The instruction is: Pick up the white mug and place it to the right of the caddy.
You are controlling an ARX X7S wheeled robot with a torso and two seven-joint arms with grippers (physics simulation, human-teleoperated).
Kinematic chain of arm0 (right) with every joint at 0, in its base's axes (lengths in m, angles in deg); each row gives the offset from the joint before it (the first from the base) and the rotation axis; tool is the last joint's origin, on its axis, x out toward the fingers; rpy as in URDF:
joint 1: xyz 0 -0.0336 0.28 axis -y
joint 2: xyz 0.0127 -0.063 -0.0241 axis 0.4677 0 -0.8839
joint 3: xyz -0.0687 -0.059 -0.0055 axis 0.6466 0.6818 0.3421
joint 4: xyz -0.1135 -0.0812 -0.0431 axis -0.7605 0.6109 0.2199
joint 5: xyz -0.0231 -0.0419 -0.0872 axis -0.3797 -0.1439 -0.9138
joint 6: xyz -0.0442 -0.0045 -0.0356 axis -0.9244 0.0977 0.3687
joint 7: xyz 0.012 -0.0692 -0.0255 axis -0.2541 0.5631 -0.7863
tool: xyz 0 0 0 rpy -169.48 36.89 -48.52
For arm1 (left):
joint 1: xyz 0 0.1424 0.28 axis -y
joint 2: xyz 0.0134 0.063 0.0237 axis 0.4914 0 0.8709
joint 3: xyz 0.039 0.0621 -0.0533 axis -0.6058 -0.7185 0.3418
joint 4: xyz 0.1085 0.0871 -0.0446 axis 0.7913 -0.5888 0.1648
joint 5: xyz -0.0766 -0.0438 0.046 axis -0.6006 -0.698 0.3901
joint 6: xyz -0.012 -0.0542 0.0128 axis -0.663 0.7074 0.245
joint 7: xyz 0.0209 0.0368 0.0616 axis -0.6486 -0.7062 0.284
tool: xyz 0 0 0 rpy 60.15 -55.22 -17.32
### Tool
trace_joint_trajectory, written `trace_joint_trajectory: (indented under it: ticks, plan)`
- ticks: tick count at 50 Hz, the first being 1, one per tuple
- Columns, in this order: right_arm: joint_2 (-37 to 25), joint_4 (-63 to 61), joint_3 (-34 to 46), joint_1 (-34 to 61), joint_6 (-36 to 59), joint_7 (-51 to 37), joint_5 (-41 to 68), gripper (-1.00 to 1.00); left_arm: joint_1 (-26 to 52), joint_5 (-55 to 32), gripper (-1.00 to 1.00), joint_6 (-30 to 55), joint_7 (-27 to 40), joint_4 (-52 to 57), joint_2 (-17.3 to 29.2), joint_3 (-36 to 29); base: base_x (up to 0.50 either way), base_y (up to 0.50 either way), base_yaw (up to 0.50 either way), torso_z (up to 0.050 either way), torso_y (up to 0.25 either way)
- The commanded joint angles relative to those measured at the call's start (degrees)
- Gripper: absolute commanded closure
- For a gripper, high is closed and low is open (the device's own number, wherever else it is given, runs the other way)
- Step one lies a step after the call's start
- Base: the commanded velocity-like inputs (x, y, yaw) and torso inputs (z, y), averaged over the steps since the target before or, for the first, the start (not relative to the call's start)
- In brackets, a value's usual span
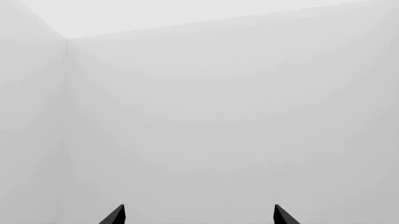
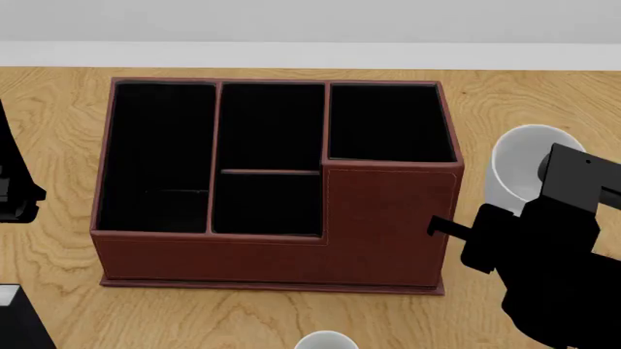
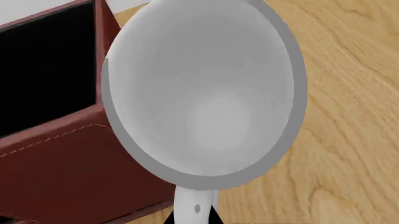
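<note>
Two grippers show: the right gripper (image 3: 193,217) is clamped on the white mug's (image 2: 524,163) handle, holding the mug upright just right of the caddy (image 2: 388,218); the left gripper (image 1: 198,215) faces blank wall, fingers apart.

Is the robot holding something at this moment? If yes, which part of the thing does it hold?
The right claw appears to hold the white mug by its handle, beside the caddy. The left claw is open and holds nothing.
</note>
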Motion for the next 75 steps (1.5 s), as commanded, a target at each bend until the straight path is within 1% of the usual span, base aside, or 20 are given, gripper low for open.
trace_joint_trajectory:
  ticks: [1,31,75]
  plan:
    - [2.05,4.97,0.41,0.25,-0.8,2.94,-3.24,1.0,-0.25,0.11,-1.0,-0.34,0.08,-0.41,0.16,-0.13,0.0,0.0,0.0,0.0,0.0]
    - [6.37,15.92,3.38,1.96,-1.34,9.13,-7.21,1.0,-0.15,0.59,-1.0,-1.02,0.46,-1.56,-0.03,-1.24,0.0,0.0,0.0,0.001,0.001]
    - [9.49,22.96,4.73,1.45,-2.32,11.97,-8.98,1.0,-1.17,0.32,-1.0,-2.44,0.74,-2.14,0.46,-1.08,0.0,0.0,0.0,0.0,0.0]
